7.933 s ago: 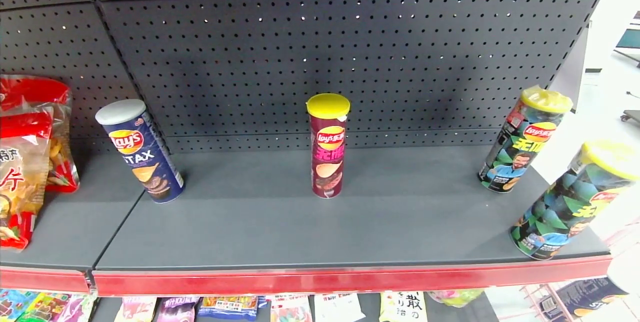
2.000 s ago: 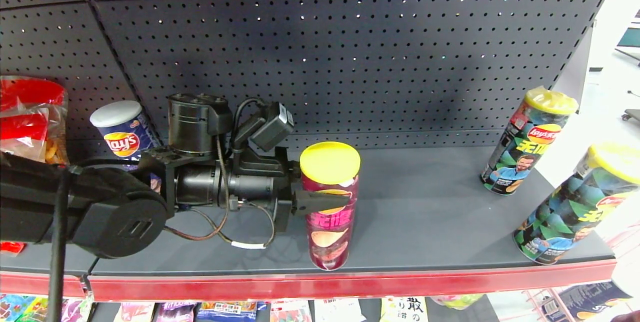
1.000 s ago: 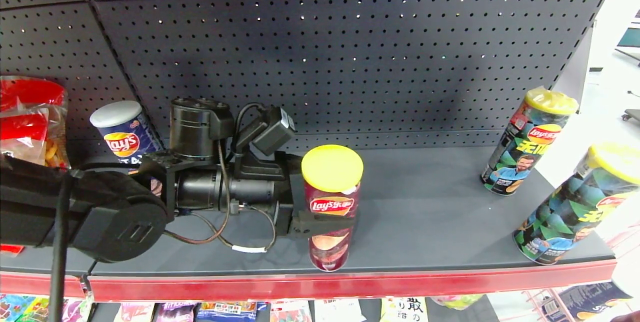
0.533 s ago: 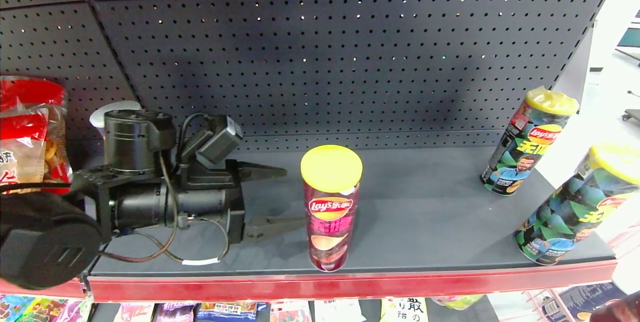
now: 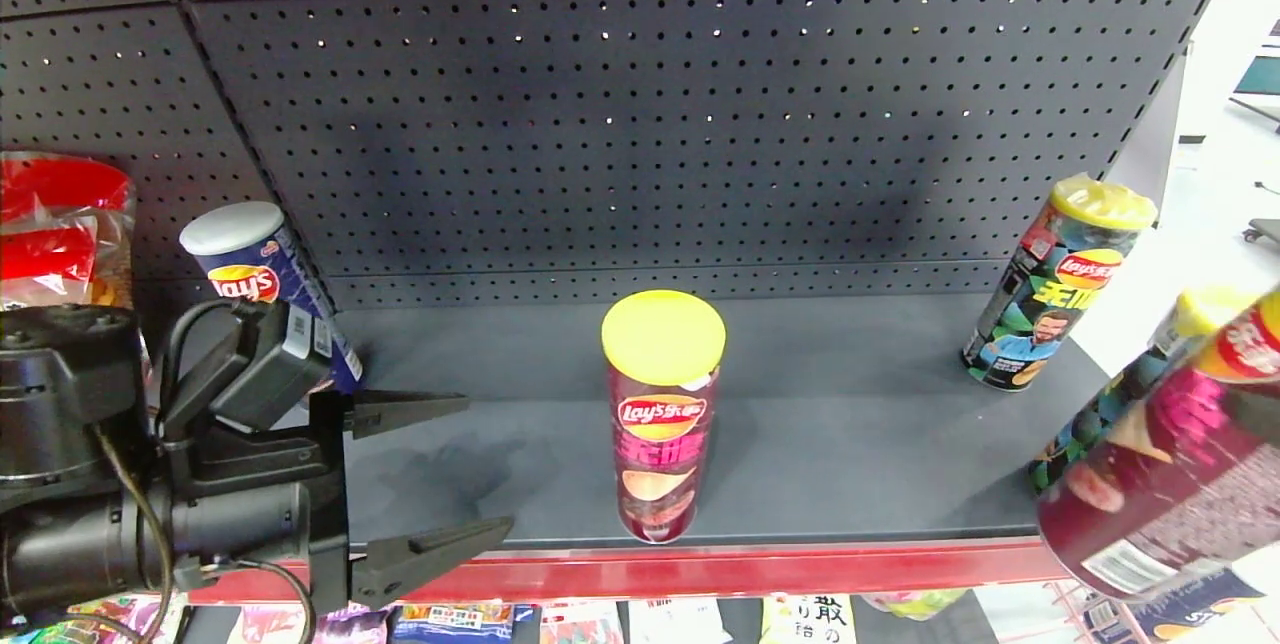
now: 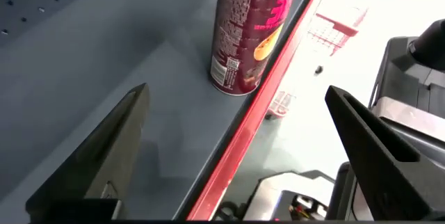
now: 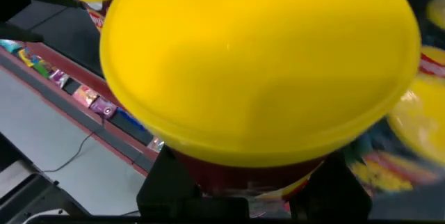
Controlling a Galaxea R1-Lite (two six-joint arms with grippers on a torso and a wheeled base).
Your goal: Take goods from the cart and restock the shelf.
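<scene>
Three yellow-lidded cans stand on matte shelf [image 5: 850, 424]; left gripper [image 5: 488, 464] gapes; right gripper [image 7: 250, 182] clamps glossy cylinder [image 5: 1160, 474].

Shop, snack aisle. Steel gondola shelf [image 5: 850, 424] w/ dark pegboard back panel [image 5: 700, 124] behind & red strip [image 5: 750, 569] along its front edge, retail style. Landmark: maroon chip can [image 5: 660, 424], upright at shelf front, approx. mid. Left of it, at the back, blue chip can [image 5: 265, 274]; further left, red snack bags [image 5: 60, 224]. Right of it, near shelf end, green-black chip cans [image 5: 1050, 294]. Below it, lower tier w/ row of flat snack packets [image 5: 600, 619]. Beyond it, off the shelf, pink wire cart [image 6: 334, 26].
</scene>
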